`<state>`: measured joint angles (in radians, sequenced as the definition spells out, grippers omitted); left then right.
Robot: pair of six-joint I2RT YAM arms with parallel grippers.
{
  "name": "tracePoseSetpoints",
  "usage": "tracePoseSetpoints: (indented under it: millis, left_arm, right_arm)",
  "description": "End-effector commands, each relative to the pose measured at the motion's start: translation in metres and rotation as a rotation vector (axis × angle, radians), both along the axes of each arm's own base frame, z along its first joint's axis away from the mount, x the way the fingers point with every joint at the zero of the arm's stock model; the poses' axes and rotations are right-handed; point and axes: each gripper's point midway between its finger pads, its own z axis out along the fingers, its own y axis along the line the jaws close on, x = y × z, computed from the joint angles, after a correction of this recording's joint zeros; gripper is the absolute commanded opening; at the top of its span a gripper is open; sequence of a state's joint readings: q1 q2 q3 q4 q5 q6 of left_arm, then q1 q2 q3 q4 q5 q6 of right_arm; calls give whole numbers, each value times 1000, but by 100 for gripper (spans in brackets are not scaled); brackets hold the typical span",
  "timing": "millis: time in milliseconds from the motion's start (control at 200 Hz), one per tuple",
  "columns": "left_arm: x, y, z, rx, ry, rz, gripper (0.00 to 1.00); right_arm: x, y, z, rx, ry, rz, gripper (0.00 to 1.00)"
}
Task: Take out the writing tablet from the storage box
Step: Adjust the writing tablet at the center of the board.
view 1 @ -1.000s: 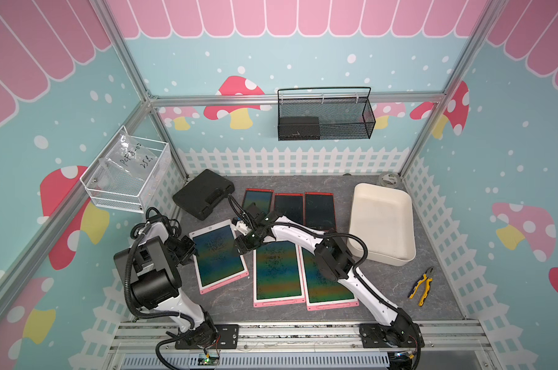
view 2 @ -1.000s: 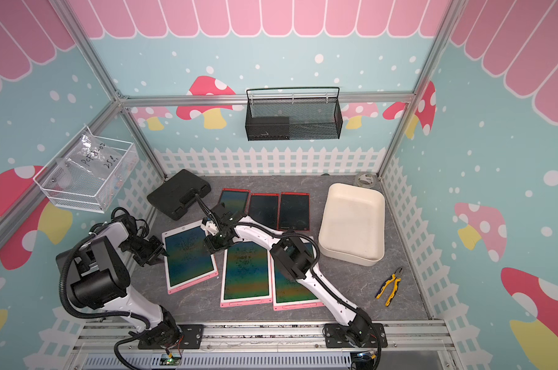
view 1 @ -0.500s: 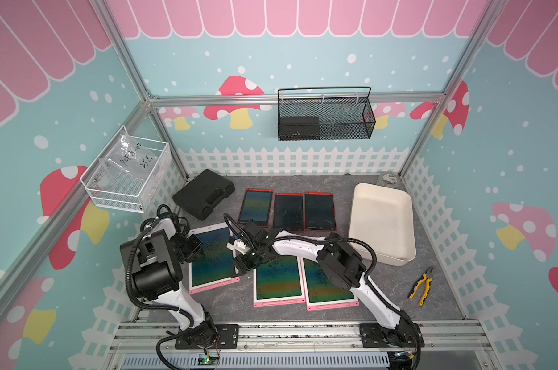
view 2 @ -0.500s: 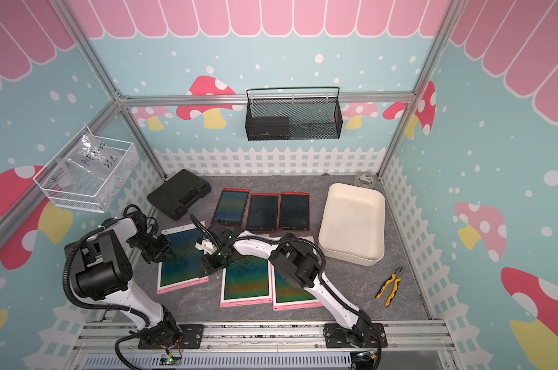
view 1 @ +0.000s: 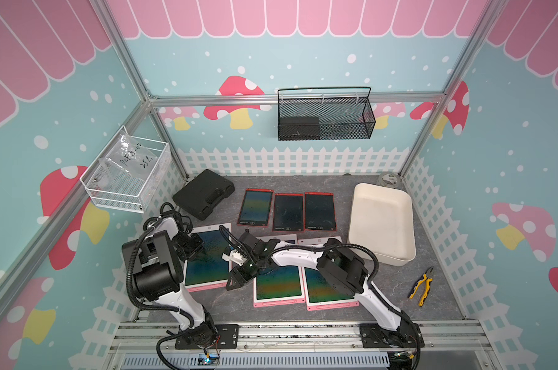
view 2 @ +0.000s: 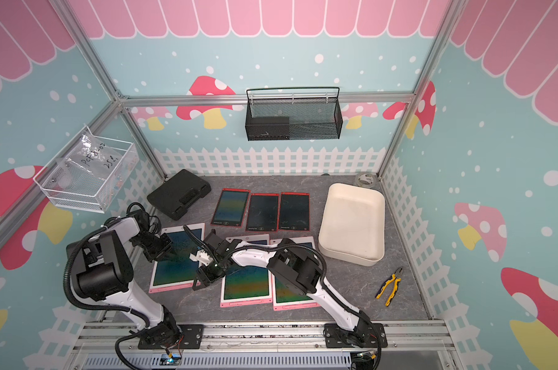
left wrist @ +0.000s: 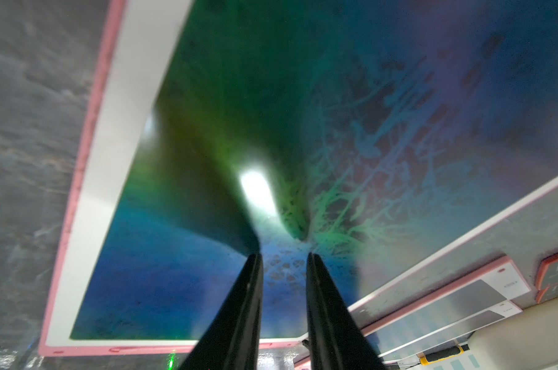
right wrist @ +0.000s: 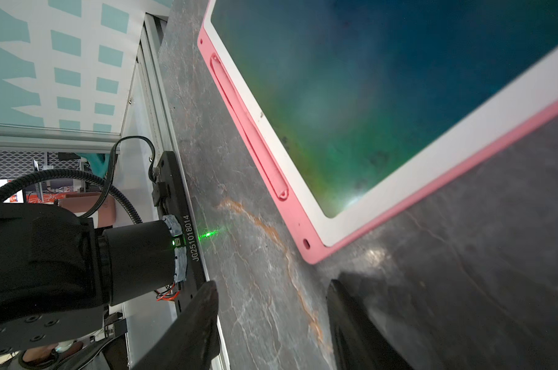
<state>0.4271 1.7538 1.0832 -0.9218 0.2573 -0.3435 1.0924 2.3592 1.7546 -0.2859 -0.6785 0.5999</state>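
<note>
The cream-white storage box (view 1: 381, 224) (view 2: 351, 221) stands at the right, and nothing shows inside it. Several writing tablets lie flat on the grey table: three pink-framed ones in front, three red-framed ones (view 1: 287, 211) behind. My left gripper (view 1: 197, 248) (left wrist: 283, 256) hovers over the screen of the left pink tablet (view 1: 207, 272) (left wrist: 207, 128); its jaws are a narrow gap apart and hold nothing. My right gripper (view 1: 234, 283) (right wrist: 271, 285) is open and empty over bare table, just off that tablet's (right wrist: 383, 80) near right corner.
A black case (view 1: 204, 193) lies at the back left, yellow pliers (view 1: 420, 286) at the front right, a tape roll (view 1: 388, 179) behind the box. A black mesh basket (view 1: 325, 118) hangs on the back wall, a white wire basket (view 1: 127, 179) on the left wall.
My right gripper has moved from the middle of the left tablet's right edge toward the front, to beside its near corner. The left gripper has shifted over the tablet's screen. The tablet now lies straighter.
</note>
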Motion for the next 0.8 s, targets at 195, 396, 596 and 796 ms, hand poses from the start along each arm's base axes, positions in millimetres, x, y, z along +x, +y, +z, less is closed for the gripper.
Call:
tracePoseSetpoints:
  millis: [195, 396, 596, 796]
  left_arm:
    - [17, -10, 46, 19, -184, -33, 28]
    - [40, -17, 92, 33, -396, -8, 30]
    - [87, -31, 142, 124, -667, -56, 30]
    - [118, -42, 168, 286, -844, -135, 31]
  right_arm:
    - [33, -25, 32, -20, -73, -43, 57]
    - [76, -38, 79, 46, -208, -40, 58]
    - [171, -104, 100, -68, -482, -265, 59]
    - [236, -201, 105, -183, -724, -470, 60]
